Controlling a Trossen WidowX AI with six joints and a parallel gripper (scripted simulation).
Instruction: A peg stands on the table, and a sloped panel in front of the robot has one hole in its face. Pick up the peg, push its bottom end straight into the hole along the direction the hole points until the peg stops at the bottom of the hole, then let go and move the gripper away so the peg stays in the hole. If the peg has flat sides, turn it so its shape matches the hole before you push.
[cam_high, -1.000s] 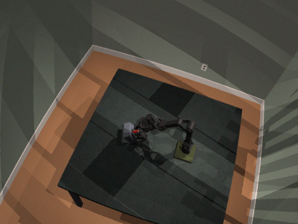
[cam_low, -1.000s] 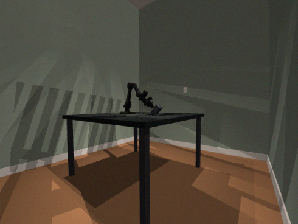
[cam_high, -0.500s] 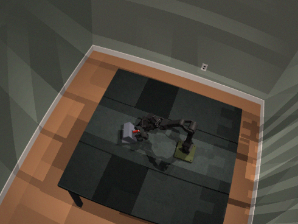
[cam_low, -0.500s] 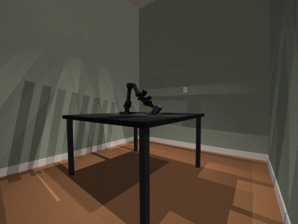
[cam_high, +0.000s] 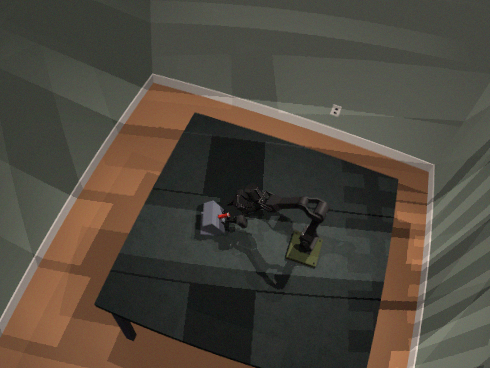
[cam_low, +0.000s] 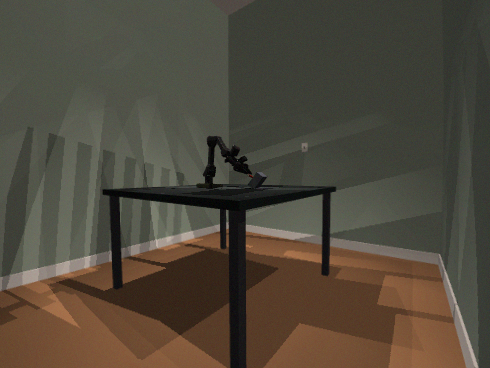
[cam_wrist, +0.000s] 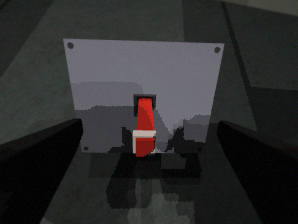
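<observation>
Presently the red peg (cam_wrist: 144, 126) sits with its far end in the dark hole (cam_wrist: 145, 97) of the grey panel (cam_wrist: 100, 70), its white-banded near end projecting toward the wrist camera. The gripper (cam_wrist: 149, 150) is spread wide and empty, fingers well apart either side of the peg, touching nothing.

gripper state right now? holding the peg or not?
Gripper: open, fingers spread wide on either side of the red peg, holding nothing. The peg sits in the hole of the panel.
</observation>
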